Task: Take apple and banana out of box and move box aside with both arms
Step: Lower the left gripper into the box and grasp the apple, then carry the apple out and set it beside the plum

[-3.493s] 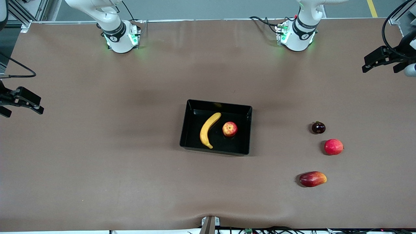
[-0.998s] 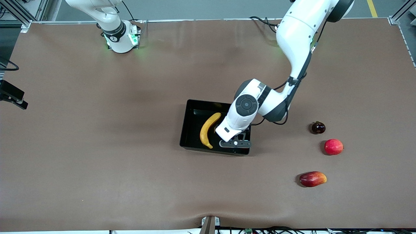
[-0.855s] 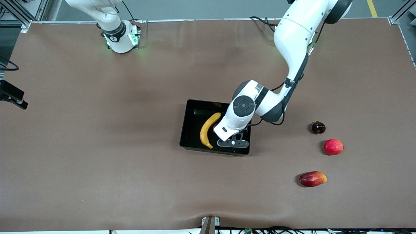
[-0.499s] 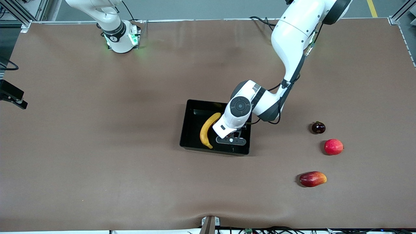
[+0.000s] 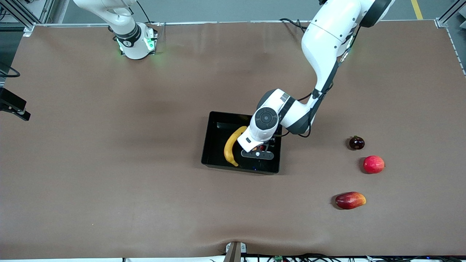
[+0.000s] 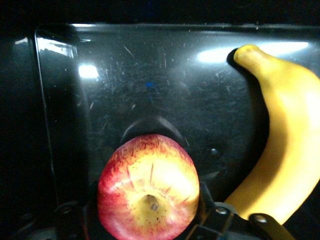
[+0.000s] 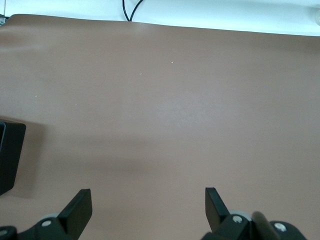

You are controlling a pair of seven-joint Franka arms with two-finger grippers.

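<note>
While the apple sits inside the black box, I see my left gripper down around it, fingers partly closed on either side of the fruit; whether they actually pinch it I cannot tell. Banana lies in the same box, just beside the apple, on the side toward the right arm's end of the table, curved, not touching the gripper as far as I see. Box rests near the middle of the table.

Right gripper hangs over bare table toward the right arm's end, fingers spread wide, nothing between them; that arm waits.

On the open table between the box and the left arm's end: a small dark fruit, a round red fruit, a red-and-yellow mango-like fruit, each apart from the others.
</note>
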